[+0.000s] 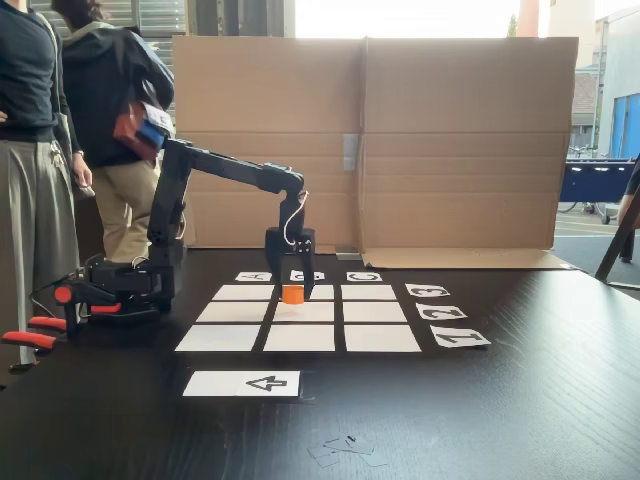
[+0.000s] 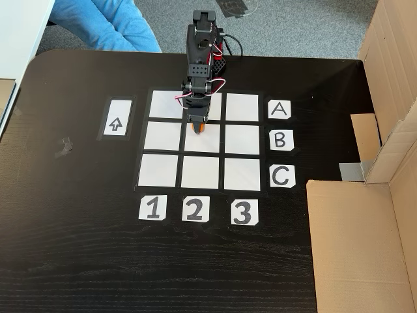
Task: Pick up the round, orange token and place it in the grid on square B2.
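Your black two-finger gripper jaws clamped on the small orange round plastic token, over the white paper centre square B2, near its top edge, neighbouring cells of the nine-cell grid bare around you

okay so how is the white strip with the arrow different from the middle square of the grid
The arrow strip carries a black arrow; square B2 is plain. The strip lies alone outside the grid; B2 sits among eight other cells. The strip has nothing on it, while the hand and the orange token are at B2's edge toward row A. Both are flat white paper on the black table.
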